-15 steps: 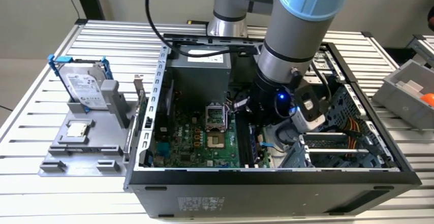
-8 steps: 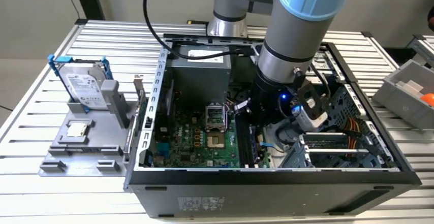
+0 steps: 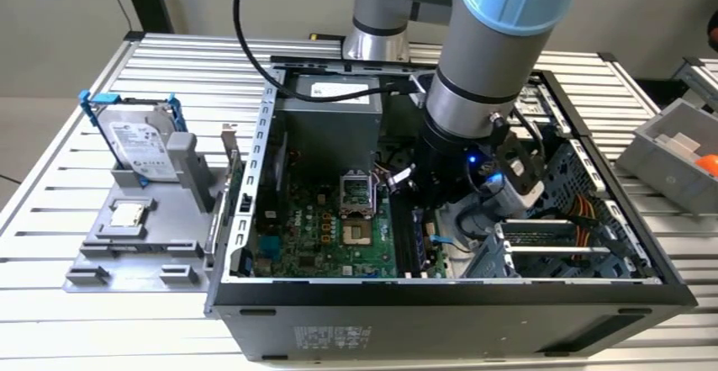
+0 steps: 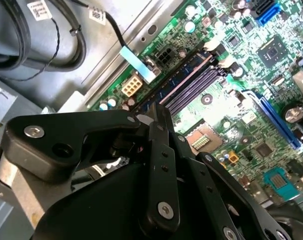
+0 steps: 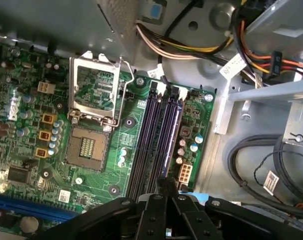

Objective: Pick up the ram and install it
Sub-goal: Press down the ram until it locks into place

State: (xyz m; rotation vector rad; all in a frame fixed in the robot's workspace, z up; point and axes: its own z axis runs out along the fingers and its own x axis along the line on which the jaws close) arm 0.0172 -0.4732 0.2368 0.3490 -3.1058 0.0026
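From my remote station, the gripper (image 5: 164,187), fingers together, hovers over the motherboard's memory slots (image 5: 156,135), where the blue ram (image 4: 184,75) sits slotted in beside them. Cable labels (image 5: 234,65) carry print too small to read.

The arm (image 3: 483,76) reaches steeply downward, its gripper (image 5: 164,192) with fingers pressed together.
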